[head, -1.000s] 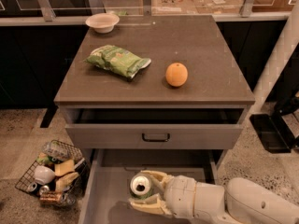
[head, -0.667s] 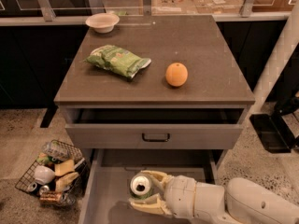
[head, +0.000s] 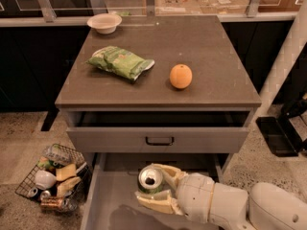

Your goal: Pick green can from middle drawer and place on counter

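Over middle drawer (head: pixel 101 202), gripper (head: pixel 146 185) fingers (head: pixel 156 203) flank green can (head: pixel 149 177), touching both sides.

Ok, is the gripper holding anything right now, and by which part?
The gripper has the green can by its sides, one finger on each flank below the silver top, inside the middle drawer.

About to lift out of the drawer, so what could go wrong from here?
1. The gripper holds the green can close to the partly open upper drawer; a straight lift could clip its front.
2. On the counter, the orange could roll if bumped.
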You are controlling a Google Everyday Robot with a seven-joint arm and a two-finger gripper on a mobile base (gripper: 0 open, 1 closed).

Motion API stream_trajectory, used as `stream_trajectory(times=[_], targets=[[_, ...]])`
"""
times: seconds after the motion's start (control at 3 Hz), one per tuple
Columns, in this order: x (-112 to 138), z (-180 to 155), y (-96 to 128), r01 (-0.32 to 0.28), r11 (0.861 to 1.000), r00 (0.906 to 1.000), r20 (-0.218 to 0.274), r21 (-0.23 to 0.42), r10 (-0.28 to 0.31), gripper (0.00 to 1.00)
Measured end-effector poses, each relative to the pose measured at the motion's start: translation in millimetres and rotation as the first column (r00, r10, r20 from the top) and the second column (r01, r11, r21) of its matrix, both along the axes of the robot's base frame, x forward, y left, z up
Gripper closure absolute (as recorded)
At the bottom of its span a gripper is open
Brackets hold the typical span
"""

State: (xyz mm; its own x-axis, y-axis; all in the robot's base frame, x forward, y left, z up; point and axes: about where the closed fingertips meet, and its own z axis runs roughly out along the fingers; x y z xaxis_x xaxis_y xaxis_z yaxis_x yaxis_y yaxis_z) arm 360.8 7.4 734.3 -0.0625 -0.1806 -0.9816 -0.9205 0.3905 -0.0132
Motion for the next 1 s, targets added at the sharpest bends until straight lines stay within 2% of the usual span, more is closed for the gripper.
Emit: stream_trajectory(times=[0.33, 0.67, 1.0], targets=[[3.8, 40.8, -16.3, 0.075, 0.997, 0.9972, 0.005, -0.005, -0.075, 1.00], [8.9, 80.0, -38.7, 0.141, 0.990, 0.9893, 0.035, 0.015, -0.142, 1.00], [12.0, 98.7, -53.7, 0.172, 0.984, 0.9826, 0.063, 0.042, -0.175, 1.00]])
